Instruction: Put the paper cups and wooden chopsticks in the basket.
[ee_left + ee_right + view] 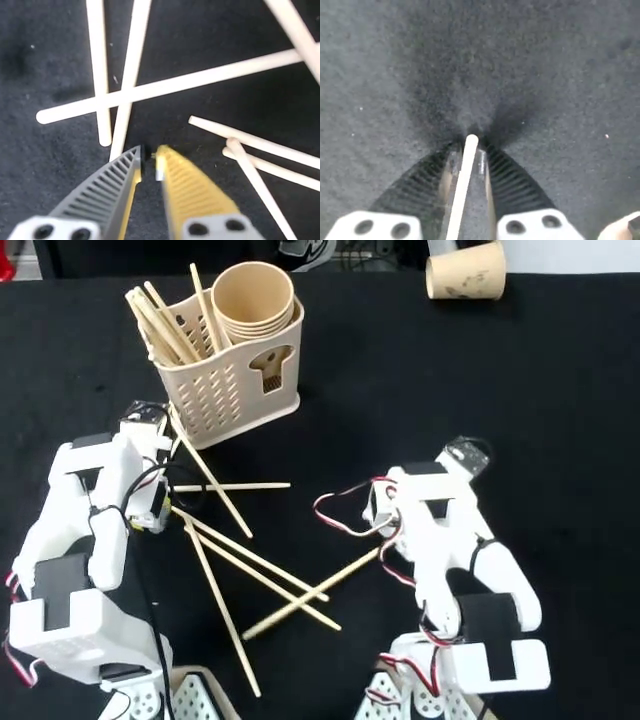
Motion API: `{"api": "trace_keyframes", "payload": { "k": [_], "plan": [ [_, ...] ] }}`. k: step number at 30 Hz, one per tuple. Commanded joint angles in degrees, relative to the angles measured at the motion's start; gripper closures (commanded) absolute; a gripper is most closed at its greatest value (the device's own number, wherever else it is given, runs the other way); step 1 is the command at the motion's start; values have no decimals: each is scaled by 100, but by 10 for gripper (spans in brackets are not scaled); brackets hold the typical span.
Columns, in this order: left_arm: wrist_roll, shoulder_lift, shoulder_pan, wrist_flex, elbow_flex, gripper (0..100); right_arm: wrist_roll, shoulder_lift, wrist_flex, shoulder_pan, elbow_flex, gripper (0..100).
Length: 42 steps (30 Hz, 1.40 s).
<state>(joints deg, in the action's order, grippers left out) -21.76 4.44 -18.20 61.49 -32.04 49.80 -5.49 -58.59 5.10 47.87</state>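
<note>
Looks like a hobby robotics lab bench to me: black felt-like cloth over the table, two white plastic robot arms – loose red-and-white servo wires hanging out.

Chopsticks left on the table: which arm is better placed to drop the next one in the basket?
Right, probably. The right gripper is shut on one chopstick by its end, while the left gripper, though nearer the basket, hangs empty over the loose chopsticks.

Black table — basket, chopsticks, 1 tipped cup.
</note>
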Motion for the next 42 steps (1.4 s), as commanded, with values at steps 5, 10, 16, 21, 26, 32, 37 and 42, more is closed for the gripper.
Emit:
{"api": "trace_keyframes", "payload": {
  "k": [5, 10, 16, 21, 26, 32, 37, 42],
  "plan": [
    [-70, -334, -57, 185, 48, 971, 0, -1121, -1178, 70, -1024, 986],
    [-782, -1679, -66, 1116, 189, 970, 0, -1771, -1582, 79, -1253, 986],
    [-1899, -2497, -444, 1556, 136, 805, 0, -2202, -1626, 79, -1244, 986],
    [-2382, -1873, -655, 774, -154, 736, 0, -2290, -1626, 79, -1244, 986],
    [-2708, -484, -655, 264, -84, 739, 0, -2290, -1626, 79, -1244, 986],
    [-2488, 466, -910, 44, 479, 817, 0, -2299, -1626, 88, -1262, 986],
    [-2514, 510, -901, 35, 391, 952, 0, -2299, -1670, 193, -1525, 986],
    [-2514, 44, -1051, 70, 101, 973, 0, -2299, -2453, 554, -2545, 986]
  ]
}}
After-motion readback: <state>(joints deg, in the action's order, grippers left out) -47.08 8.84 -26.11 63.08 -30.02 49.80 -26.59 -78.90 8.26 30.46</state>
